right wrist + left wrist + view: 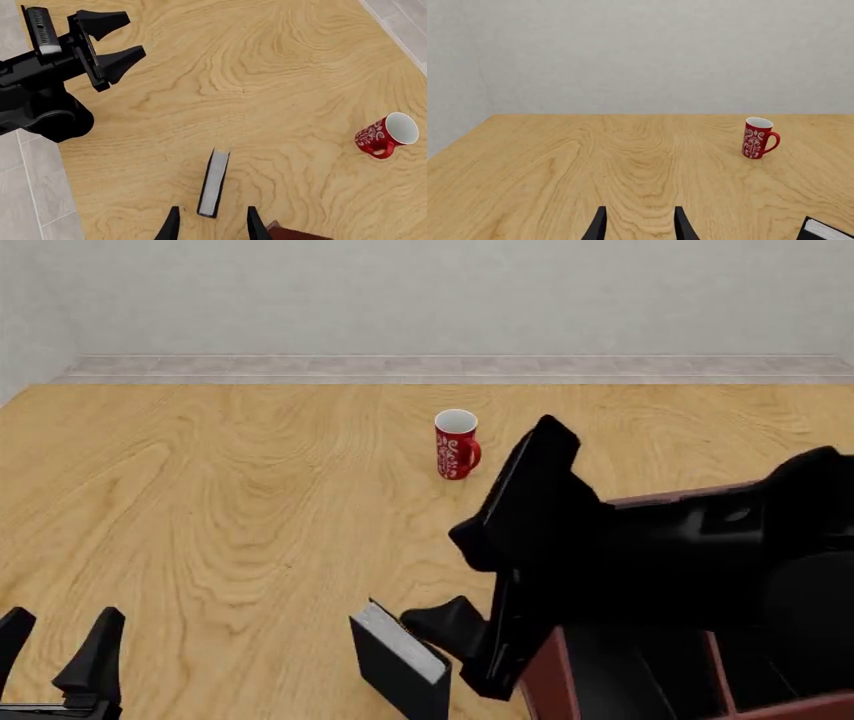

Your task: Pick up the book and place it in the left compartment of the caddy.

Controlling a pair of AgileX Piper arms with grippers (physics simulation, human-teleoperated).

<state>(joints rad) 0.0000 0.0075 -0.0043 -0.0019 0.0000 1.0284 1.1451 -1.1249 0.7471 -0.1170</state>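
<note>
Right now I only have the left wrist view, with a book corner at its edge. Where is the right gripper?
Observer: The right gripper is over the book, open, with a finger on either side of it and not closed on it.
Operator: Is the book lying flat?
Observer: No, it stands on edge, white page edges up.
Operator: And the caddy?
Observer: In the front view the caddy sits just right of the book, with its left compartment nearest it.

You get bright, even light in all three views, with no glare on the worktop [240, 530]. Shadows are very soft: only a faint one lies under the mug [455, 444]. Everything is sharp to the edges, with no blur or bending. The right arm [641, 560] renders nearly pure black, so its details are lost.
</note>
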